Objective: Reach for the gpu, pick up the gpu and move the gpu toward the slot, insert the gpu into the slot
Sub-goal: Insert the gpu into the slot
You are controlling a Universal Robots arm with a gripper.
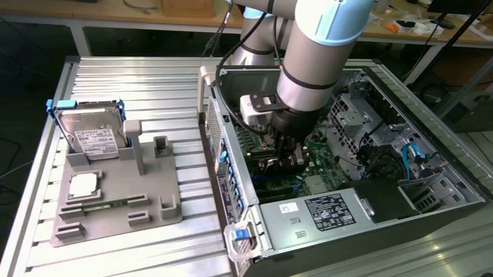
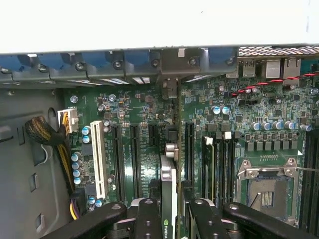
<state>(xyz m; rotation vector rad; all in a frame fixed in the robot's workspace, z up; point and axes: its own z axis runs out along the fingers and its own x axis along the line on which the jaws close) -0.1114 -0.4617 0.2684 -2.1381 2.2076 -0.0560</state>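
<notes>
The gpu [image 2: 168, 191] is gripped edge-on between the narrowly set fingers of the end effector [image 2: 172, 211], directly beneath it over the motherboard [image 2: 239, 107], and its long axis is kept parallel to the slot [image 2: 189, 149], judged to lie just beside it.

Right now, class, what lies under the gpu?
Beneath the gpu, gripped edge-on by the tool, the green motherboard and long black slots show either side. The strip directly underneath is covered by the card.
</notes>
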